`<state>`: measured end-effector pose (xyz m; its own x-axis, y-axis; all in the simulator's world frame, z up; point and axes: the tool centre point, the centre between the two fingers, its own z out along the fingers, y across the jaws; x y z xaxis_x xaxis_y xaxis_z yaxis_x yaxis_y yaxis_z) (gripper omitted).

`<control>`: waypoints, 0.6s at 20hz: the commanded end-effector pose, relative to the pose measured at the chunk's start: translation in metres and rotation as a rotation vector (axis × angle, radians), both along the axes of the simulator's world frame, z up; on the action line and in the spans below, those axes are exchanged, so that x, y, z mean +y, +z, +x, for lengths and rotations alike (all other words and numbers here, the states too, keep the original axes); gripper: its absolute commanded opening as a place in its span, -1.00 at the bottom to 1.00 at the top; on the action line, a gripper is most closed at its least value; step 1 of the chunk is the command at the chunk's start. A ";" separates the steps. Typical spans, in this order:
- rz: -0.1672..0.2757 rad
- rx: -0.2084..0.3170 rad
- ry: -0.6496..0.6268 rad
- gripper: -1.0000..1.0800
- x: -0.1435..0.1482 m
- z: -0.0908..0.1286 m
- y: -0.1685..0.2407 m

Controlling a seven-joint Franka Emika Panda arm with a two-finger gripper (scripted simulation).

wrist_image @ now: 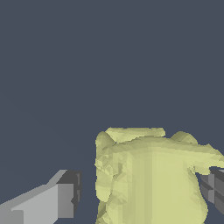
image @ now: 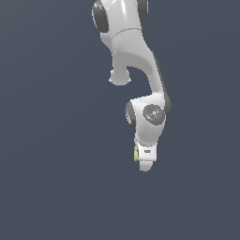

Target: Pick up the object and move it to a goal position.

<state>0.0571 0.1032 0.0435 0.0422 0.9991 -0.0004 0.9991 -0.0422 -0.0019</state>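
Lumpy yellow-green block (wrist_image: 148,175) between the fingers of the white hand (image: 145,161).

In the exterior view the arm (image: 136,61) hangs down from the top, and only a sliver of the block shows at the hand's side toward the exterior view's left. In the wrist view the block sits between the two fingers: one finger (wrist_image: 214,188) touches it, the other (wrist_image: 65,197) stands just apart, so the hand is partly open and a firm hold cannot be told. No containers show against the plain dark background.

Pale yellow-green lumpy object (wrist_image: 151,179), between the fingers (wrist_image: 65,197)
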 end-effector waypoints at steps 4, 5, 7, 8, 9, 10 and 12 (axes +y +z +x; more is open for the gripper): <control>0.000 -0.002 0.000 -1.00 0.000 0.002 -0.004; 0.000 -0.002 0.000 -1.00 0.000 0.002 -0.004; 0.000 -0.002 0.000 -1.00 0.000 0.002 -0.004; 0.000 -0.002 0.000 -1.00 0.000 0.002 -0.004; 0.000 -0.002 0.000 -1.00 0.000 0.002 -0.004; 0.000 -0.002 0.000 -1.00 0.000 0.002 -0.004; 0.000 -0.002 0.000 -1.00 0.000 0.002 -0.004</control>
